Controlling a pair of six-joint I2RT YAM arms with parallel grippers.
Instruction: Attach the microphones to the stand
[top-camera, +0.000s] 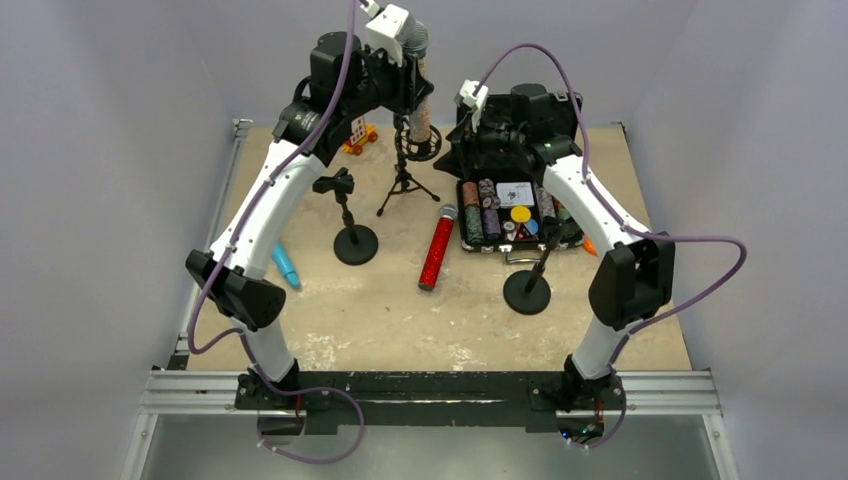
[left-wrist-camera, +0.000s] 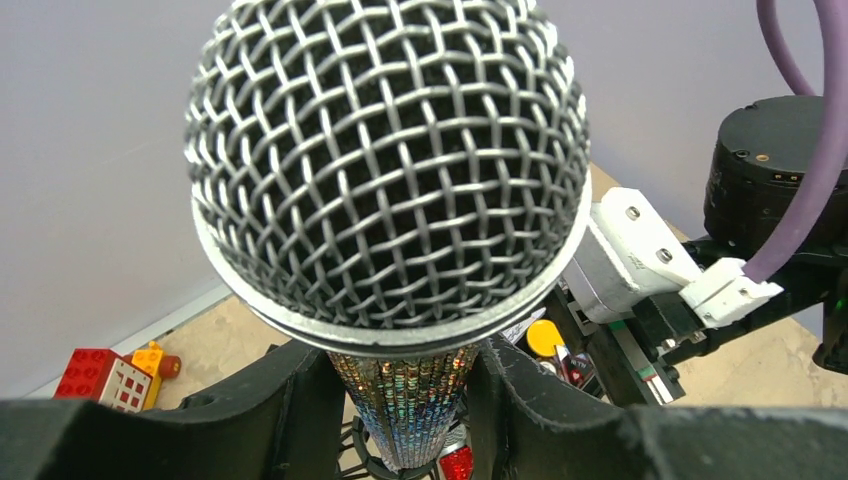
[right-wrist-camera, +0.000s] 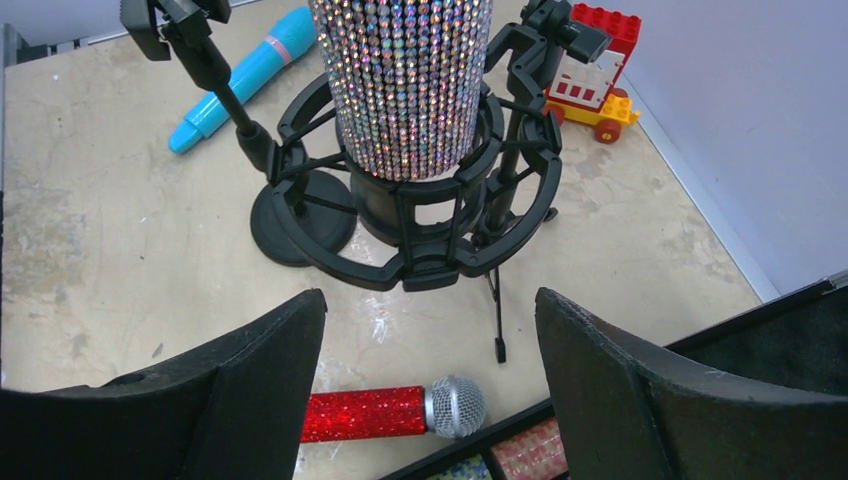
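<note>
The silver-glitter microphone (top-camera: 417, 88) stands upright at the back of the table, its lower end sitting in the ring mount (right-wrist-camera: 420, 235) of the small tripod stand (top-camera: 405, 185). My left gripper (left-wrist-camera: 405, 395) is shut on its glitter body just under the grey mesh head (left-wrist-camera: 390, 170). Just short of the mount, my right gripper (right-wrist-camera: 430, 335) hangs open and holds nothing. The red-glitter microphone (top-camera: 437, 248) lies flat mid-table and shows between the right fingers (right-wrist-camera: 250, 400). Just right of my left arm lies the light-blue microphone (top-camera: 286, 265).
Two round-based stands (top-camera: 352, 238) (top-camera: 527, 287) are on the table. An open black case of poker chips (top-camera: 508, 218) sits right of the tripod, under my right arm. A red and yellow brick toy (top-camera: 358, 136) is at the back.
</note>
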